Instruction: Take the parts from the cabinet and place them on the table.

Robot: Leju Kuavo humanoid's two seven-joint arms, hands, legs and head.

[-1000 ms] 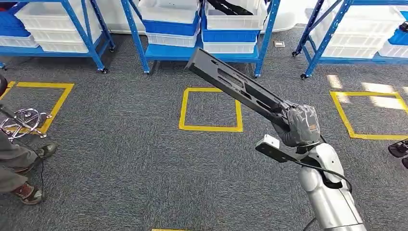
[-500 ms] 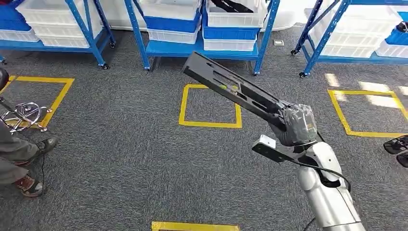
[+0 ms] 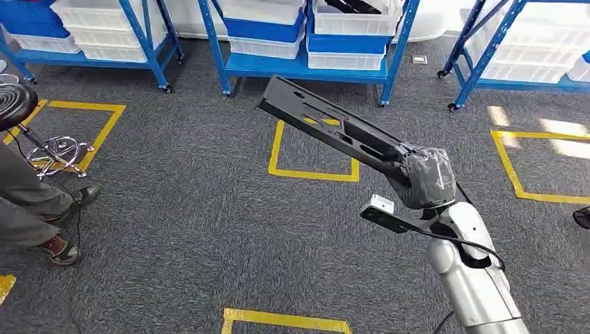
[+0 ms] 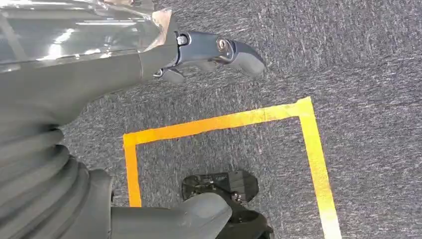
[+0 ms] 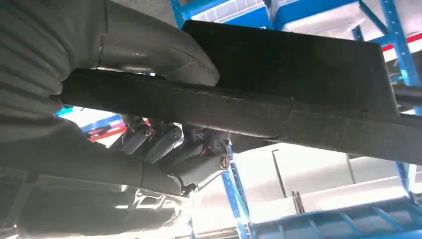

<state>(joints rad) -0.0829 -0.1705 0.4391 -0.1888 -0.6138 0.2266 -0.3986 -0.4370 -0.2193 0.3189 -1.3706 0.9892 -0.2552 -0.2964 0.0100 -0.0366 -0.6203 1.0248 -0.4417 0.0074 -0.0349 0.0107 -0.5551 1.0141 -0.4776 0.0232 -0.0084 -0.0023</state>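
Observation:
A long black perforated metal part (image 3: 327, 129) sticks out forward and to the left above the carpet, tilted upward at its far end. My right hand (image 3: 426, 179) grips its near end, fingers wrapped around it. From the right wrist view the part (image 5: 278, 74) crosses in front of the racks, with the thumb of my right hand (image 5: 149, 50) over it and the fingers curled beneath. My left hand (image 4: 99, 74) hangs over the carpet, thumb and fingers apart, holding nothing. Another black part (image 3: 355, 5) lies in a white bin on the middle rack.
Blue wheeled racks (image 3: 306, 66) with white and blue bins line the far side. Yellow tape squares (image 3: 313, 172) mark the grey carpet, one near my feet (image 3: 285, 320). A person's legs (image 3: 28, 202) and a chrome stool (image 3: 42, 139) are at the left.
The camera has swung left, so racks and floor marks shifted right in the picture and the person and stool show more. My right hand still holds the part the same way.

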